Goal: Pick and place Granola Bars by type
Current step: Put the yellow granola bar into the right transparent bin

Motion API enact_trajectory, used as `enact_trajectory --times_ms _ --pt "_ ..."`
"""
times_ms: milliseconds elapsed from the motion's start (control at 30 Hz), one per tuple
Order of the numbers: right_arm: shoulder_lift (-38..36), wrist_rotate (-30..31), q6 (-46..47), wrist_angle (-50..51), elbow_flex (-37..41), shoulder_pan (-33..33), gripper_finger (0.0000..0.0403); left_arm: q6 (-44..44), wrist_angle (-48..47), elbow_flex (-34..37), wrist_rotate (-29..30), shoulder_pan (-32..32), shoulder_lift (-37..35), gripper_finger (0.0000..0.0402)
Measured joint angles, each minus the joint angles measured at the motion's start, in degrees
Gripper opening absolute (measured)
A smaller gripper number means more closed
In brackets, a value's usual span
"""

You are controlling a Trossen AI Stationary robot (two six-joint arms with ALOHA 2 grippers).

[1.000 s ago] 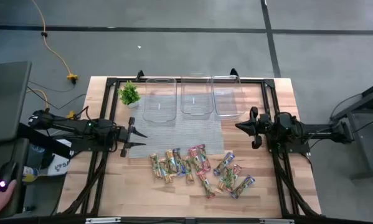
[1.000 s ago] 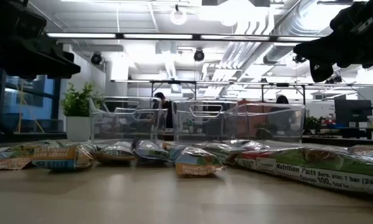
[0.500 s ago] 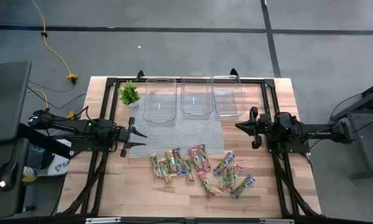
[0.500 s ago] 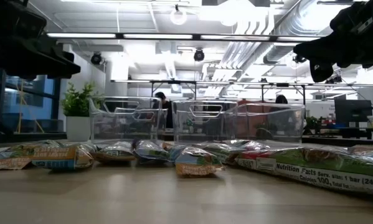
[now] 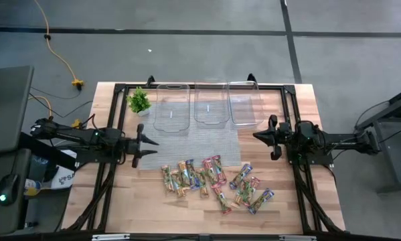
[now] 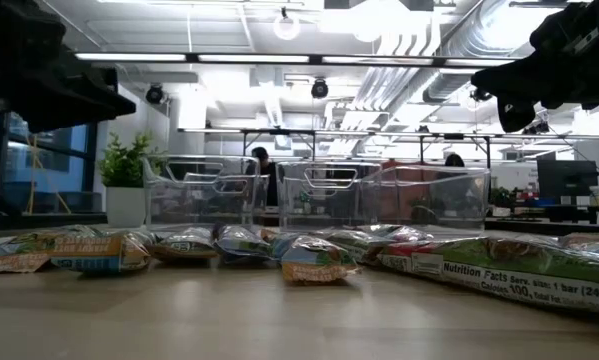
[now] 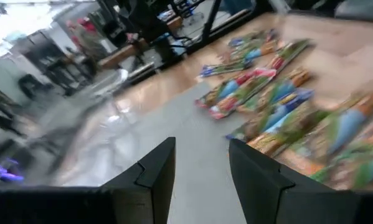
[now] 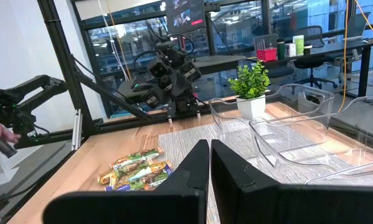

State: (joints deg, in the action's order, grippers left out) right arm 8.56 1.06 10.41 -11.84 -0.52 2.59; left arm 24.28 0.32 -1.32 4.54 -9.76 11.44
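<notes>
Several Granola Bars point(image 5: 213, 181) in green-tan, red-pink and blue-purple wrappers lie flat in a loose row on the wooden table, near its front edge. They also show across the low view as Granola Bars point(image 6: 309, 255), and in both wrist views as Granola Bars point(image 7: 273, 93) and Granola Bars point(image 8: 135, 169). My left gripper point(image 5: 152, 148) hovers open above the grey mat, left of the bars, its fingers point(image 7: 155, 168) pointing toward them. My right gripper point(image 5: 257, 136) hangs shut point(image 8: 209, 146) above the table's right side, beyond the bars. Neither touches anything.
Three clear plastic tubs point(image 5: 171, 110), point(image 5: 211, 106), point(image 5: 245, 104) stand in a row along the far edge. A small potted plant point(image 5: 139, 102) sits left of them. A grey mat point(image 5: 193, 144) lies between tubs and bars. A black frame point(image 5: 290, 100) borders the table.
My left gripper has started to move, turning a little; its wrist view is blurred by the motion. The right arm and the bars have stayed put.
</notes>
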Motion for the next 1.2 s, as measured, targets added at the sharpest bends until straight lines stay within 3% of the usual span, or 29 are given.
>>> enact_trajectory --times_ms 233,467,633,867,1000,1200 --pt "0.00 -0.01 0.00 -0.01 0.00 0.01 0.0000 -33.80 1.59 0.00 -4.31 0.00 -0.02 0.0142" --pt "0.00 -0.02 0.00 -0.02 0.01 0.00 0.0000 -52.39 2.57 0.00 -3.91 0.00 0.04 0.0142" --pt "0.00 0.00 0.00 -0.01 0.00 0.01 0.0000 -55.89 2.51 0.00 -3.53 0.00 0.04 0.0142" --pt "0.00 0.00 0.06 -1.87 0.00 0.00 0.0000 -56.76 4.56 0.00 9.55 0.00 0.03 0.0142" --pt "0.00 -0.66 5.43 -5.80 0.01 0.02 0.0000 -63.41 4.28 0.00 15.80 0.00 0.04 0.0142" --pt "0.00 0.19 10.21 -7.36 0.00 0.00 0.0000 -64.97 3.78 0.00 18.99 0.00 0.04 0.0142"
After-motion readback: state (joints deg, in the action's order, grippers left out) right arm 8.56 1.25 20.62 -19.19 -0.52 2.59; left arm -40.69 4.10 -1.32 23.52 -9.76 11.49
